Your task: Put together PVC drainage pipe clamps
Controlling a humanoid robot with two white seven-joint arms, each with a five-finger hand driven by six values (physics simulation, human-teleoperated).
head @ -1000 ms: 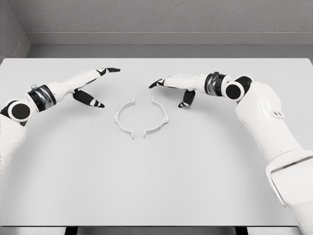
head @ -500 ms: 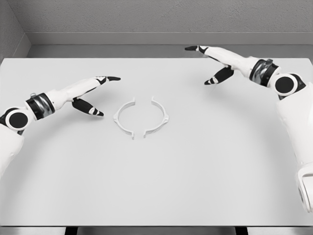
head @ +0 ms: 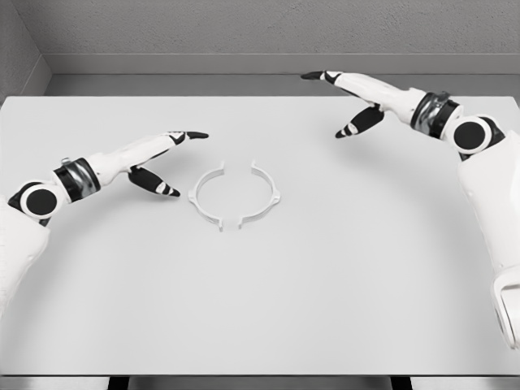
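Head view: left hand (head: 158, 154) and right hand (head: 357, 97) both released; grasp each clamp half (head: 207, 195) squarely, align ends on bench (head: 325, 284).

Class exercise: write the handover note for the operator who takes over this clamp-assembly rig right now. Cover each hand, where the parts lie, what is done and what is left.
Left hand: open, holds nothing, just left of the clamp parts.
Right hand: open, holds nothing, near the table's far edge, well away from the parts.
Parts: left clamp half and right clamp half lie on the table, facing each other as a ring, with gaps at both ends.
Done: halves laid out facing.
Left: close the gaps and join the halves.
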